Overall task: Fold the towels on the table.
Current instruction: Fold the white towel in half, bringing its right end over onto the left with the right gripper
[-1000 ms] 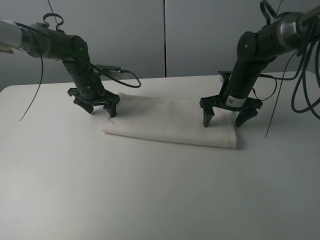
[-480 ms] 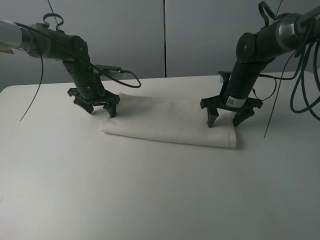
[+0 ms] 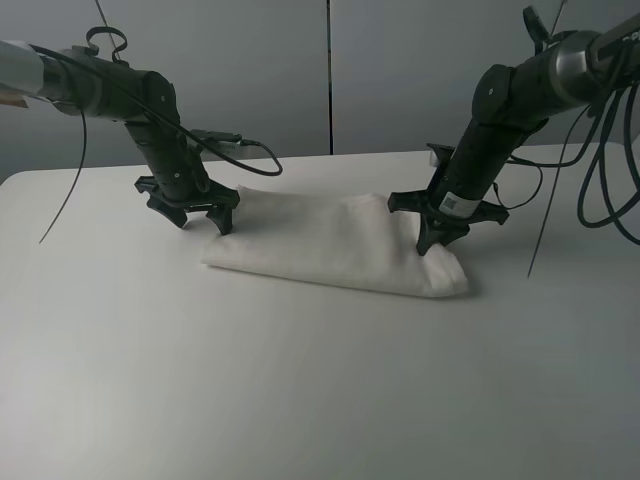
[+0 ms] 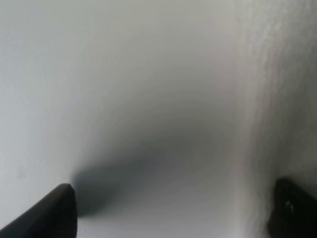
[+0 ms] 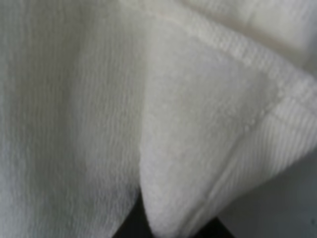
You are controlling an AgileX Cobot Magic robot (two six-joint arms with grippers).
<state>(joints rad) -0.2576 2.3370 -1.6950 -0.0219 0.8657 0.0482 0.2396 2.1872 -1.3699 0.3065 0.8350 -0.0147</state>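
Towel (image 3: pixel 330 245), white terry cloth, folded into a long flat strip, lying on the plain white table (image 3: pixel 300 400), whose top extends well beyond the towel on every side. Left gripper (image 3: pixel 195 212), black, at the middle of the towel's left edge: jaws spread wide, nothing held, one fingertip at the towel's edge and the other over bare tabletop just beside the towel. In the left wrist view the two dark fingertips (image 4: pixel 52 213) stand far apart, with bare tabletop between them and the towel's fuzzy edge running past one of them. Right gripper (image 3: pixel 433 238), black, at the towel's right end: jaws drawn together on the cloth, which is slightly gathered there. The right wrist view shows a doubled flap of the towel pinched between the dark fingers, with the woven band (image 5: pixel 277 144) running along the flap's edge. Grey wall panels (image 3: pixel 250 70), behind the towel.
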